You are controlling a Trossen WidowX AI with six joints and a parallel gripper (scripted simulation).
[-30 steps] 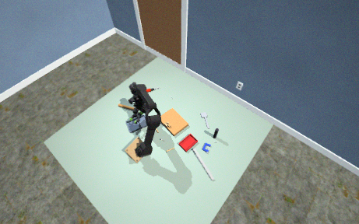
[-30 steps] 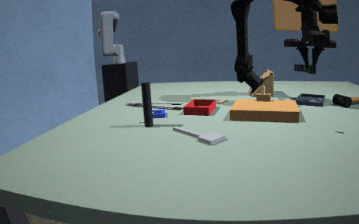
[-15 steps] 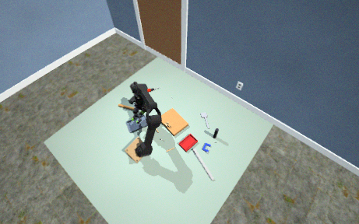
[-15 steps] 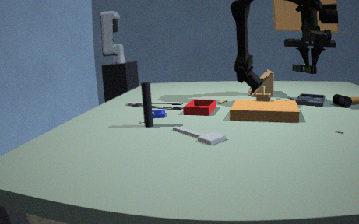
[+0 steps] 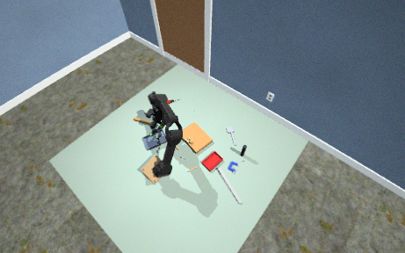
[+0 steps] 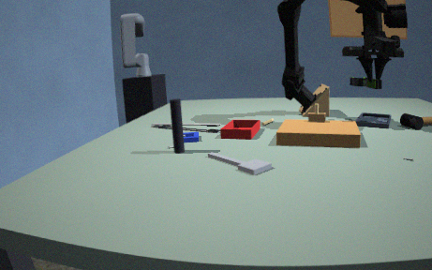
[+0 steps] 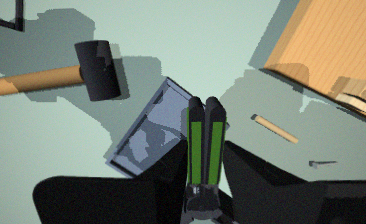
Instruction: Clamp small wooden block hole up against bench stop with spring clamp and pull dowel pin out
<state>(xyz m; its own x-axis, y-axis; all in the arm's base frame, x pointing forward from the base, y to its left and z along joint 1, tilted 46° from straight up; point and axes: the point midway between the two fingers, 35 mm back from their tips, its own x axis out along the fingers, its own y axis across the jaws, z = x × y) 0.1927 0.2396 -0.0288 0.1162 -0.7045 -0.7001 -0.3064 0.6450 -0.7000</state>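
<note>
My gripper hangs high above the table, shut on the spring clamp, a black tool with green strips that sticks out past the fingers. In the wrist view the gripper is over a grey-blue tray. The wooden board lies to the left of it in the exterior view; it also shows in the wrist view. The small wooden block stands on the board's far edge with its dowel pin upright. I cannot make out the bench stop clearly.
A mallet lies beside the tray. A loose dowel and a screw lie between tray and board. A red tray, a blue piece, a black cylinder and a grey scraper stand further left.
</note>
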